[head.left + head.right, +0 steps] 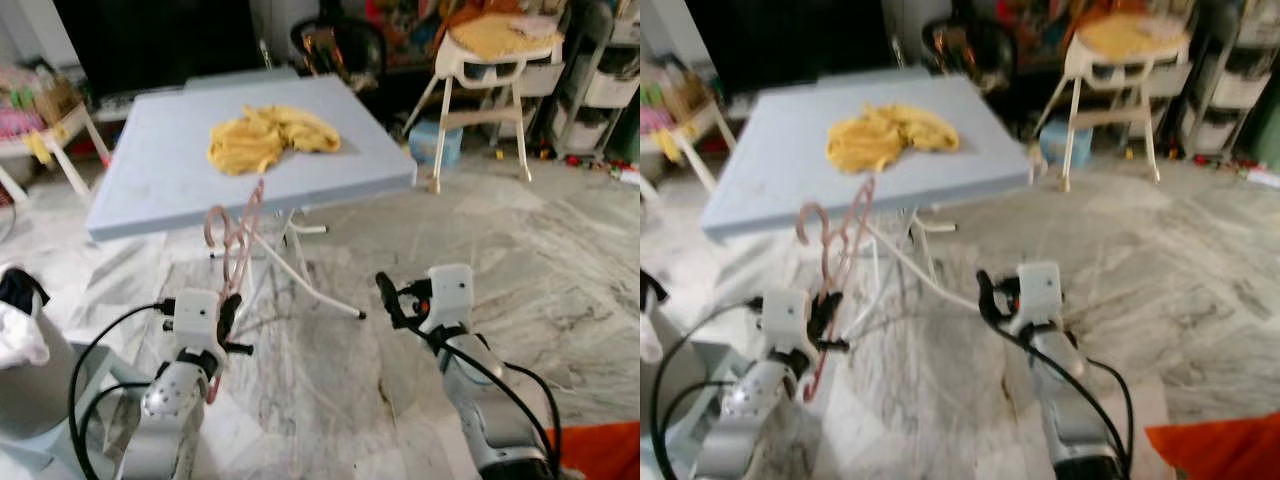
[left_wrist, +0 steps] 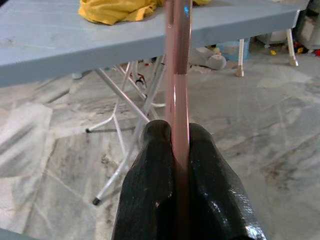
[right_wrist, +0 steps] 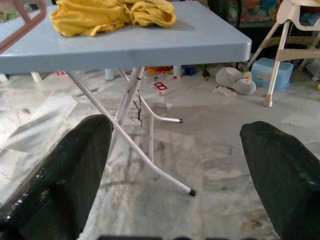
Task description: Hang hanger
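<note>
Left gripper (image 2: 177, 150) clamped on thin pink plastic hanger (image 1: 238, 235) — right gripper (image 3: 175, 165) spread, empty.
Best kept upright, hook leading, grip firm.

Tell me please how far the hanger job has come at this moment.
Done: the left gripper is shut on the pink hanger, held up in front of the blue folding table. In hand: carrying it; the right gripper is open and holds nothing. Left: the hanging itself. No rail or hook to receive it can be made out, and the yellow cloth lies on the table, not on the hanger.
</note>
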Robot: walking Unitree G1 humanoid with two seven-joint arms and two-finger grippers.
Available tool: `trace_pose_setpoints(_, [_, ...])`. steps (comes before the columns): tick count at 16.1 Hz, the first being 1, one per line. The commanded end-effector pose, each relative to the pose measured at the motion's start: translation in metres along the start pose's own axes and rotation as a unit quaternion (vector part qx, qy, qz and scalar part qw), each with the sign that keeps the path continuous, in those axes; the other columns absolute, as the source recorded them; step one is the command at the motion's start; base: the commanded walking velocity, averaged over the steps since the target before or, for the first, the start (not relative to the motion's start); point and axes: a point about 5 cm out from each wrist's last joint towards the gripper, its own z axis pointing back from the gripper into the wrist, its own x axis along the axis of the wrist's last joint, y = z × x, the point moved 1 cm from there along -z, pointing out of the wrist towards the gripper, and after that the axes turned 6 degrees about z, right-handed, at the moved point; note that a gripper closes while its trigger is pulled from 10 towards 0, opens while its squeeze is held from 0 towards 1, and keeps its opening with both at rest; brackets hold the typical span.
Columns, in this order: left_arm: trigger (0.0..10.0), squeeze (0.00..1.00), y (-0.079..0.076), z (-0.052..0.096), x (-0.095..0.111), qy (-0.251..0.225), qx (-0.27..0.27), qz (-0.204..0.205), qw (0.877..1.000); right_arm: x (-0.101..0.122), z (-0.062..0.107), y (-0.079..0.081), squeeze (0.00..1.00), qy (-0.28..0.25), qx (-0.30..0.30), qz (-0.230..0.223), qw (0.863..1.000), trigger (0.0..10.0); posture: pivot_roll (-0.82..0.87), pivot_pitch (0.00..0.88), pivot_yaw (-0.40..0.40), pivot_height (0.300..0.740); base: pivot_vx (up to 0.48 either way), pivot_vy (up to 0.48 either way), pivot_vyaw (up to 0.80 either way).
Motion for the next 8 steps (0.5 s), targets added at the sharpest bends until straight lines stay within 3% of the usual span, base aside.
trace_pose_setpoints(1, [10.0,0.0,0.0049,-0.0013,0.0037,-0.003,0.004,0.002,1.0,0.0032,-0.0013,0.0015,0.0,-0.008,0.003,-0.003,1.0,10.0,-0.12,0.0,0.065,0.74,0.0,0.277,0.0])
trace_pose_setpoints(8, [10.0,0.0,0.006,-0.0002,0.0036,-0.002,-0.001,-0.003,1.0,0.0035,-0.0009,0.0017,0.0,-0.006,0.004,-0.005,1.0,10.0,-0.11,0.0,0.071,0.74,0.0,0.425,0.0])
